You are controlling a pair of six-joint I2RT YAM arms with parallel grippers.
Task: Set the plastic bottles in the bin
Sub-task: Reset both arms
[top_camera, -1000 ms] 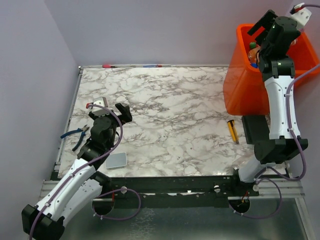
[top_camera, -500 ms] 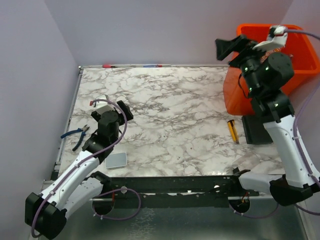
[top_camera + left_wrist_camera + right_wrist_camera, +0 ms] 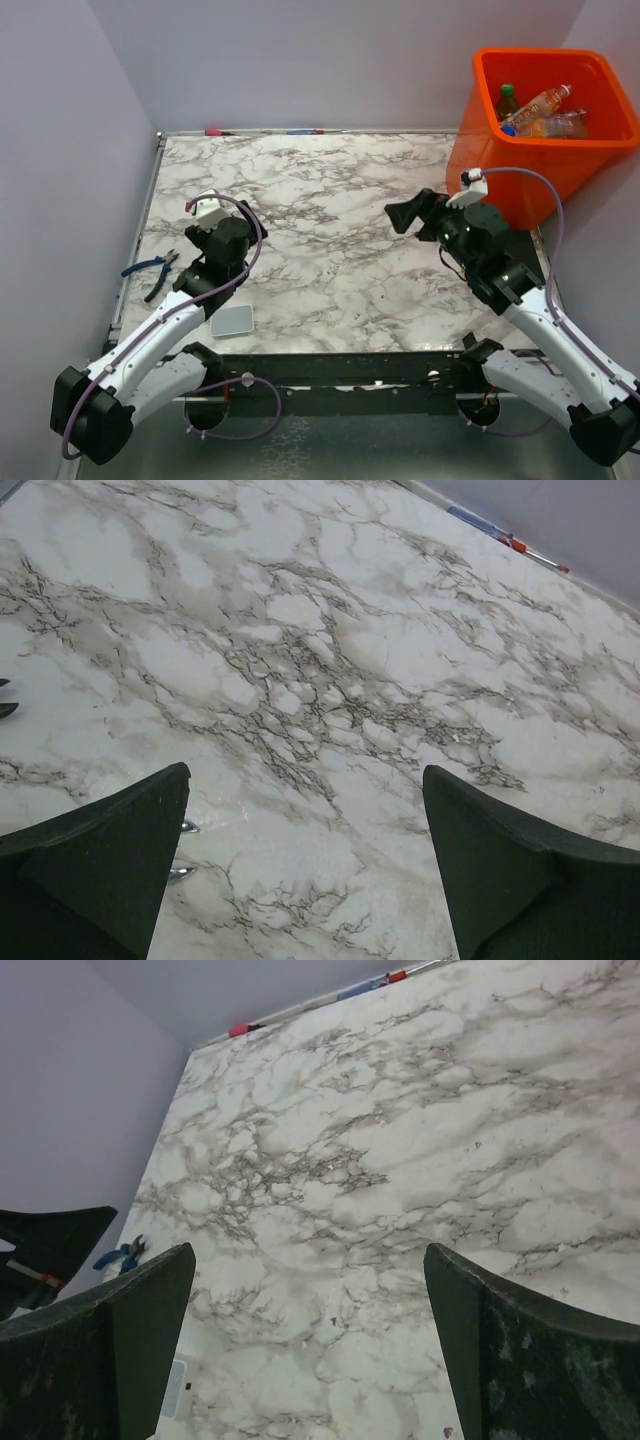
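While both arms hang well above the marble table (image 3: 330, 190), neither carries anything. At about 9 o'clock above the table hangs the left gripper (image 3: 247, 216), jaws spread wide. Its wrist view shows the two dark fingers (image 3: 110, 870) far apart with only veined marble between them. Toward 3 o'clock sits the right gripper (image 3: 405, 215), nose aimed across the table at 9 o'clock. Its jaws are equally wide, and its fingers (image 3: 520, 1360) frame bare tabletop with nothing gripped. At 1 to 2 o'clock, by the table's far right corner, stands the bin (image 3: 480, 170), a bright orange tub, upright, near the right gripper but apart from it. Inside the bin, toward its far side, lie the plastic bottles (image 3: 540, 104): one green, one orange, and at least one clear. The exact count cannot be told. Blue-handled pliers (image 3: 152, 270) lie at the 9 o'clock edge, just beside the left arm. A grey-white pad (image 3: 232, 321) lies flat at 7 o'clock near the front edge, close to the left forearm. Along the 12 o'clock edge lie a red-handled screwdriver (image 3: 215, 131) and a blue-handled screwdriver (image 3: 300, 131), end to end but apart.
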